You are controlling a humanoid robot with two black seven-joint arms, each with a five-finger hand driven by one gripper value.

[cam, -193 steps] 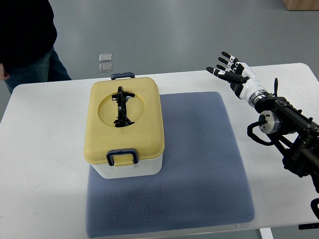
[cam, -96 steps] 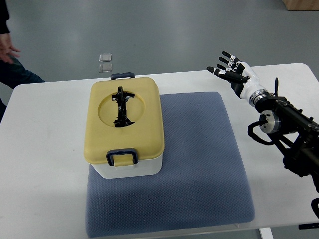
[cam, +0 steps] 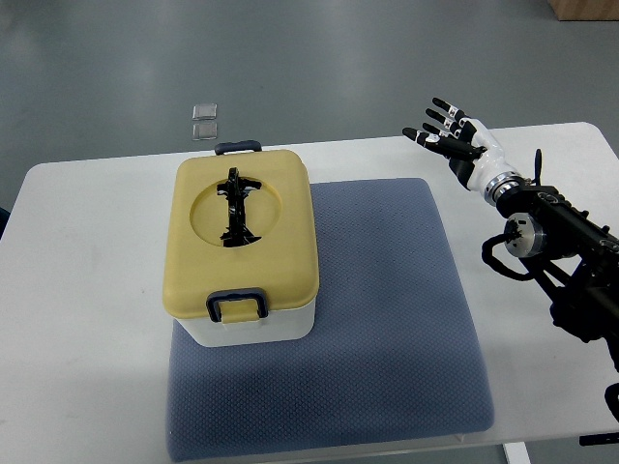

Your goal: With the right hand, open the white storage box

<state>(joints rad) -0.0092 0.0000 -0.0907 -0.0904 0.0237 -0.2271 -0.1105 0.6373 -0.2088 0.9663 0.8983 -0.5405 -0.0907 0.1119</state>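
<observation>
The white storage box (cam: 245,253), yellow lid shut, sits on the blue mat's (cam: 387,329) left part. The right hand (cam: 462,147) hovers near the counter's (cam: 87,319) far-right edge, fingers (cam: 437,122) apart, empty.

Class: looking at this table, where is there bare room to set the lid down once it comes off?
The widest free patch is the blue mat right of the storage box, short of the right robot hand. The white table left of the box is also bare. The box itself crowds the mat's left side.

Smooth plastic storage box (cam: 247,253) — matt lid, dimpled cloth mat (cam: 387,329)
</observation>
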